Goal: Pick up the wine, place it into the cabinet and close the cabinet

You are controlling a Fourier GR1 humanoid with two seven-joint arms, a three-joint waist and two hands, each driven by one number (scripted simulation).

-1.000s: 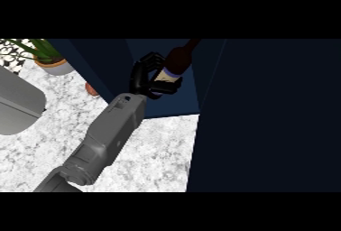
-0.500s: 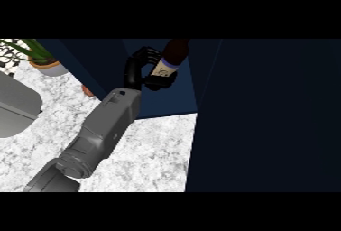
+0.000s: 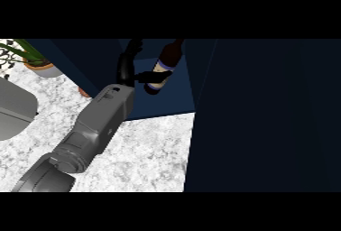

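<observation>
While the dark cabinet (image 3: 266,113) fills the right of the view above the marbled tabletop (image 3: 140,149), the left robot hand (image 3: 136,72) reaches into its open compartment, fingers spread straight, only the thumb touching the wine (image 3: 166,63) standing inside. The placing step seems nearly done; next, withdrawing and swinging the door (image 3: 80,63) shut. The right robot hand is unseen.

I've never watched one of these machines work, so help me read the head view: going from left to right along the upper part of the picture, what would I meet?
Potted plant → dark blue cabinet wall → black hand reaching into the cabinet → wine bottle → large dark cabinet door. Which hand it is, I cannot tell.
</observation>
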